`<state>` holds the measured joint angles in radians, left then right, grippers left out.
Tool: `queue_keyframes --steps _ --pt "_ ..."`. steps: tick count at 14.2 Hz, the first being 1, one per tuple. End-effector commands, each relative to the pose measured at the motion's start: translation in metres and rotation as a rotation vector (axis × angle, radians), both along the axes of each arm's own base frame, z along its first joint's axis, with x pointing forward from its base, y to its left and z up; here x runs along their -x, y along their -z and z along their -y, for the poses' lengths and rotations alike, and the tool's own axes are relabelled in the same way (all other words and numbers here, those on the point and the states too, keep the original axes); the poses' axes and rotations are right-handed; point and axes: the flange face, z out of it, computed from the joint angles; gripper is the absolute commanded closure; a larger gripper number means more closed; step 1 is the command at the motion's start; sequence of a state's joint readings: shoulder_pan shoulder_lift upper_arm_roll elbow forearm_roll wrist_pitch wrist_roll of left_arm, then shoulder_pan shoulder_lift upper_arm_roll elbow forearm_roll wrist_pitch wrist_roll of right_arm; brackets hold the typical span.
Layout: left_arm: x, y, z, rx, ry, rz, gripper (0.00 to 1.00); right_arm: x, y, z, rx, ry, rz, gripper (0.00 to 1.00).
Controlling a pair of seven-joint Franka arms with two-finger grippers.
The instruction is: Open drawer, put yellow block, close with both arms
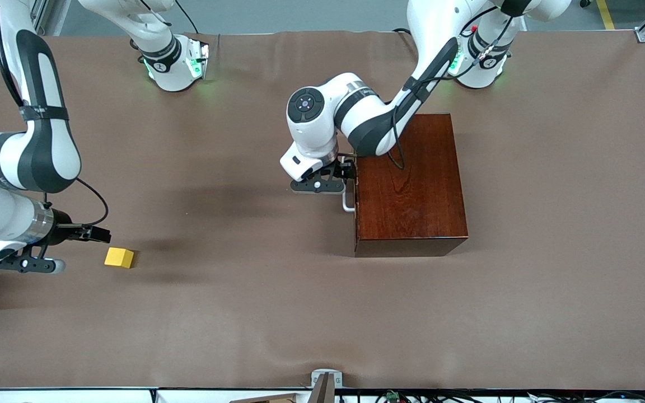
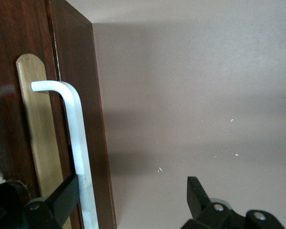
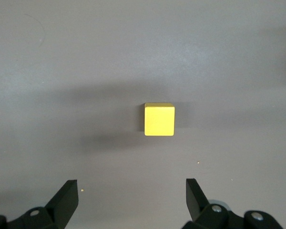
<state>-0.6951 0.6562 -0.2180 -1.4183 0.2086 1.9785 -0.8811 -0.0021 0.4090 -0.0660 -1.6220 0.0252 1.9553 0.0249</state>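
Left gripper [image 1: 338,180]: spread around the white handle [image 2: 76,143] at frame centre, placed for a pull.
Right gripper [image 3: 132,200]: spread, hovering beside the yellow block [image 1: 119,257] at lower left, lined up for a pick.
Drawer [image 1: 355,201]: shut; front faces the right arm's end, handle's long axis running up-down in the front view.
Wooden box [image 1: 409,184]: right of centre.

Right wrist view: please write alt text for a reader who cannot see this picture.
A small yellow block sits alone on the brown table covering, seen from above. The right gripper hovers over the covering with its two black fingers spread wide, the block lying ahead of the gap between them, untouched.
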Motion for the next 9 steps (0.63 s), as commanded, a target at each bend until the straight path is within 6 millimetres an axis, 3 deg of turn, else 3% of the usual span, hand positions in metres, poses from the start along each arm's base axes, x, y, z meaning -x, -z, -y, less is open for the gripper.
queue_keyframes --steps 1,6,9 --pt "0.001 0.004 -0.004 -0.031 0.014 0.004 0.00 -0.001 -0.001 0.005 -0.006 0.003 0.004 0.00" --pt "0.002 0.026 -0.002 -0.073 0.034 0.021 0.00 -0.002 0.005 0.006 -0.005 0.003 0.001 0.00" --pt "0.002 0.026 -0.001 -0.068 0.032 0.023 0.00 -0.004 0.012 0.006 -0.005 0.003 -0.002 0.00"
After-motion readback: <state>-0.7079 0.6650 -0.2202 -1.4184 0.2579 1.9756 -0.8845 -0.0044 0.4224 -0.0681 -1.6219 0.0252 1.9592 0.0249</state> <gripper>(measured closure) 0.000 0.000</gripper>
